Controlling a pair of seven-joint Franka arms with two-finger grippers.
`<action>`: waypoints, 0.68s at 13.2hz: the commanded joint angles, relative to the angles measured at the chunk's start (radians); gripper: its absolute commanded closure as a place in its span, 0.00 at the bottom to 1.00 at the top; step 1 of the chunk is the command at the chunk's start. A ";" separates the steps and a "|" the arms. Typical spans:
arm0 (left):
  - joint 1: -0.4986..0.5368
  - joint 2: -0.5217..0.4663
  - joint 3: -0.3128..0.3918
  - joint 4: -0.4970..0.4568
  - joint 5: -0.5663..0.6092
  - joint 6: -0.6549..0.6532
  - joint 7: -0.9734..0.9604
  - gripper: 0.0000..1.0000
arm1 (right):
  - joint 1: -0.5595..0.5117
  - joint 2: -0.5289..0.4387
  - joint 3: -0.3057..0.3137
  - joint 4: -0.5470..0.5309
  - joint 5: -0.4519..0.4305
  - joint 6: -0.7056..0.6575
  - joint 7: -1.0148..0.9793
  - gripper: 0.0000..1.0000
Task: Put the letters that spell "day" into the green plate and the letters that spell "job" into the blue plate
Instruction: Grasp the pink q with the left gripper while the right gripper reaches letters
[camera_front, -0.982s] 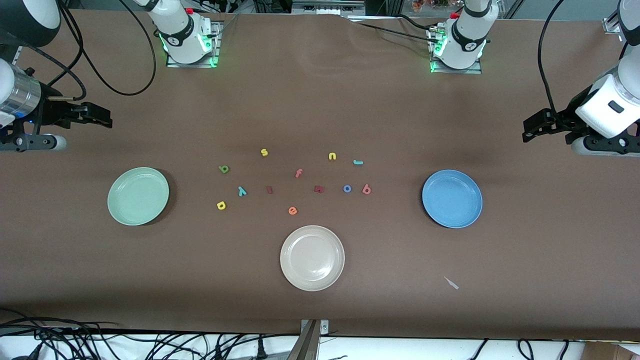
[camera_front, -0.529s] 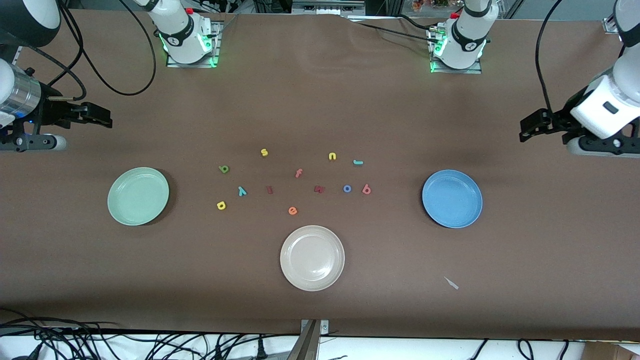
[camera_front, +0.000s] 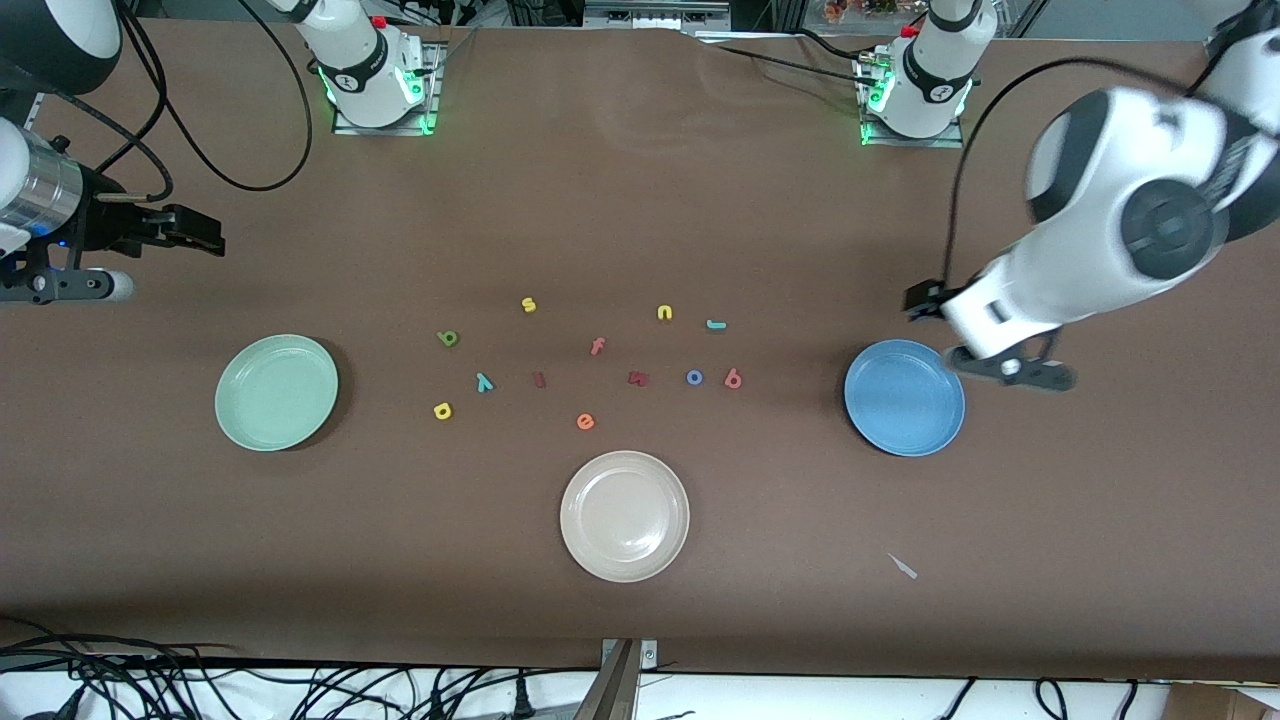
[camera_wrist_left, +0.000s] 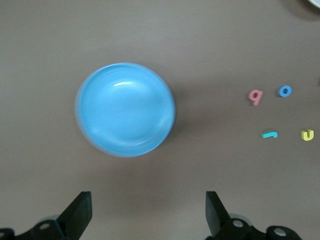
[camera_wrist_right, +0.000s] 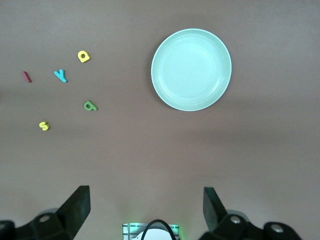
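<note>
Overhead, brown table, all three plates bare, left hand apart, right hand apart.

Glossy, smooth blue plate and green plate; matt brown table covering; matt, foam-like letters.
</note>
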 joint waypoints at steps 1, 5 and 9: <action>-0.107 0.155 0.012 0.109 -0.030 0.057 0.011 0.00 | 0.000 0.000 0.008 0.006 0.014 -0.017 0.005 0.00; -0.231 0.277 0.013 0.095 -0.056 0.240 0.010 0.00 | 0.006 0.011 0.011 0.006 0.015 -0.022 0.007 0.00; -0.241 0.330 0.012 0.015 -0.085 0.418 0.025 0.00 | 0.014 0.036 0.016 -0.003 0.047 -0.020 0.019 0.00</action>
